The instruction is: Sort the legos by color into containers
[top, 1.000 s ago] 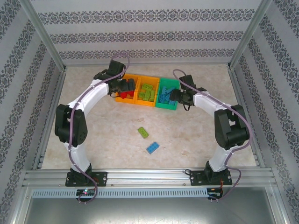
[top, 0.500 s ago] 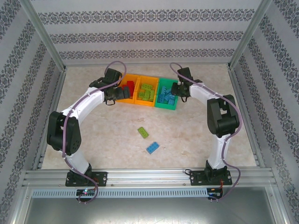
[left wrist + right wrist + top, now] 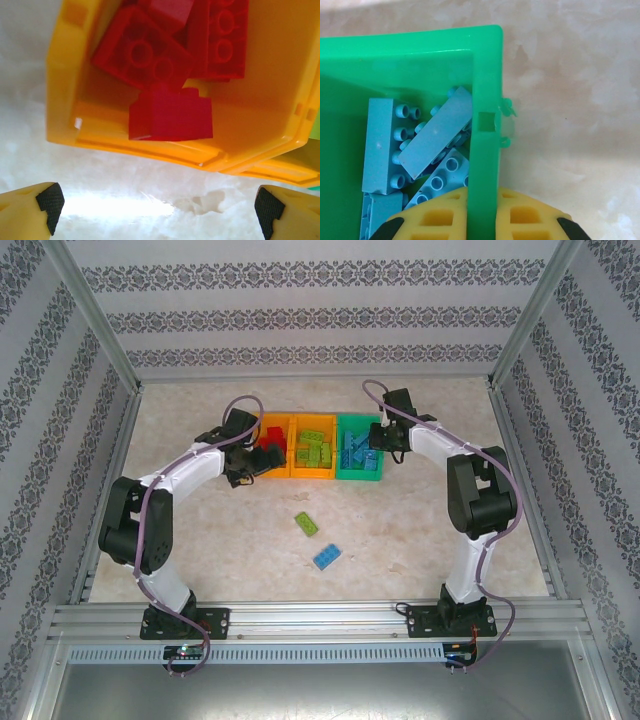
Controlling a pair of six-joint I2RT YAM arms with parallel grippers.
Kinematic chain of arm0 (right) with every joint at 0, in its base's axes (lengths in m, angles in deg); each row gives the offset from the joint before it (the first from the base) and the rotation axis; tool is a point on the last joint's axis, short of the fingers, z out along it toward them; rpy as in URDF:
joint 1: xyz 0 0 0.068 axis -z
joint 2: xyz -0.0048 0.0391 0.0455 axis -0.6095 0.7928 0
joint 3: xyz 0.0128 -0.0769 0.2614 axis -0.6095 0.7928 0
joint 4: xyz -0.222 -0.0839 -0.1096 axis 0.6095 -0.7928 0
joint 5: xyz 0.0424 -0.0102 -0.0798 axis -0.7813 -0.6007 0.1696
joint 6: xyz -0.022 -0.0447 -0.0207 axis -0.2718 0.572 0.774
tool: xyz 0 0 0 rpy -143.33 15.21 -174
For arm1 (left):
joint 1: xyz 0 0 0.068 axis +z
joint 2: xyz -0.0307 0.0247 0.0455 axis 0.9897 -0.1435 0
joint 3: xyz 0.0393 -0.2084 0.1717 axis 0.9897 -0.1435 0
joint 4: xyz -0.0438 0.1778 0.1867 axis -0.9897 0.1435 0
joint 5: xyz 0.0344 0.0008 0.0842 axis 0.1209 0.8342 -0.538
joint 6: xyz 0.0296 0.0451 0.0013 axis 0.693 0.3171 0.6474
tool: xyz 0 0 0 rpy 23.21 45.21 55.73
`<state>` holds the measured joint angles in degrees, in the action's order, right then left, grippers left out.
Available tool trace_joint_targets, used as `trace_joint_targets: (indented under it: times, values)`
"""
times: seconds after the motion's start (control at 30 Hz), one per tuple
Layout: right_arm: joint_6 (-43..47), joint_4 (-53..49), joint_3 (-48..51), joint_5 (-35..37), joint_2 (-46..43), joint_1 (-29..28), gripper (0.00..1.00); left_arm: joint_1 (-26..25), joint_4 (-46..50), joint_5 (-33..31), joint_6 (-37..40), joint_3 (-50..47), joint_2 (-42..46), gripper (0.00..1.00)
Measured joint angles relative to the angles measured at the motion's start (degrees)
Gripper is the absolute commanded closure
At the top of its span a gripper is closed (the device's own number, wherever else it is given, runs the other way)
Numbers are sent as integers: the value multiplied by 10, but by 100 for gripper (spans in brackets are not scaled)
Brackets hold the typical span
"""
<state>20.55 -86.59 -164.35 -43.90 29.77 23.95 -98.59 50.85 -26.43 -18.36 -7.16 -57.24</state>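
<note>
The pale marbled bench (image 3: 430, 530) carries three bins that touch in a row near its far edge: the left orange bin (image 3: 277, 420), the middle orange bin (image 3: 314, 420) and the green bin (image 3: 487, 75). The left tool (image 3: 155, 205) hangs just in front of the left orange bin's near wall. Its jaws are spread wide, with nothing between them but bare bench. The right tool (image 3: 482, 225) is clamped on the green bin's right-hand wall, one finger inside the bin and one outside.

Red bricks (image 3: 170, 114) lie piled in the left orange bin, lime green bricks (image 3: 313, 448) in the middle orange bin, and light blue bricks (image 3: 432, 132) in the green bin. Two legos lie loose on the bench, well apart from the bins and toward the arms' bases: a lime green brick (image 3: 307, 524) and, near it on the base side, a blue brick (image 3: 326, 558).
</note>
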Motion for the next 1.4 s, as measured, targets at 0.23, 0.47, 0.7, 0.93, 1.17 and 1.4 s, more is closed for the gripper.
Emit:
trace_joint_targets:
  times: [0.23,0.47,0.7,0.93,1.17,1.4]
  values:
    - [6,2,1,-4,0,0,93,0,-46,37,-57,-4,0,0]
    - [32,7,10,-11,-5,0,94,0,-87,66,-94,11,-27,0]
    - [34,9,13,-17,-7,1,93,-3,-101,76,-114,48,-70,0]
    - [36,12,20,-22,-11,3,74,-3,-102,72,-113,79,-79,0]
    - [49,-3,50,-30,-41,3,27,-3,-88,54,-99,75,-27,0]
    - [60,-4,106,-30,-166,-18,17,-3,-59,13,-54,58,49,0]
